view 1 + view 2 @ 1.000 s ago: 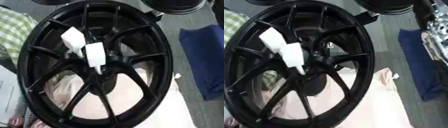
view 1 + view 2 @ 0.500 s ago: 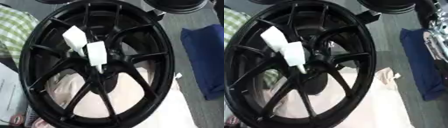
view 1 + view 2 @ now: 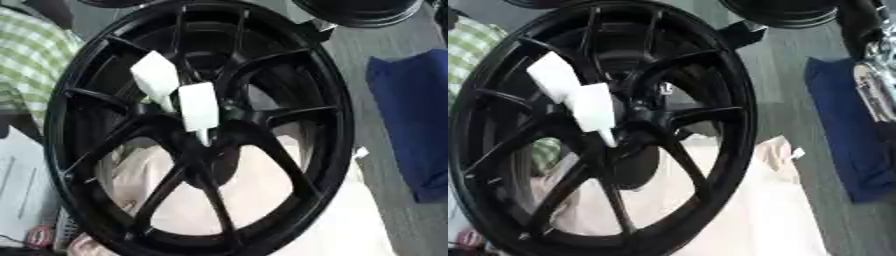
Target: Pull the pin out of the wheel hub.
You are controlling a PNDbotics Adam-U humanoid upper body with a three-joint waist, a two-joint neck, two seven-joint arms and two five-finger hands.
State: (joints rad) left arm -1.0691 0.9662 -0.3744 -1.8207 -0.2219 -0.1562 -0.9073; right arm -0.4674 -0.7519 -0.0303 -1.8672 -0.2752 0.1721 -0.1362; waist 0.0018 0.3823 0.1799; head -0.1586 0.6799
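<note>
A black multi-spoke wheel hub [image 3: 328,125] stands tilted and fills most of both views. Two white pieces sit against its spokes near the centre. The upper one is a slanted white block [image 3: 156,79]. The lower one is a white pin [image 3: 198,106] whose thin tip points down towards the hub's middle. My left hand doesn't show in either view. A silver and black piece [image 3: 877,90], which looks like part of my right hand, shows at the right edge of the right eye view, well away from the pin.
A pale pink cloth [image 3: 350,225] lies under and behind the wheel. A dark blue cloth [image 3: 411,120] lies on the grey floor at right. At left are green checked fabric [image 3: 26,60] and white paper [image 3: 22,185]. Another black wheel [image 3: 367,10] stands at the top.
The whole picture has shifted slightly, so the camera moved. The wheel hub and both white pieces keep their places relative to each other.
</note>
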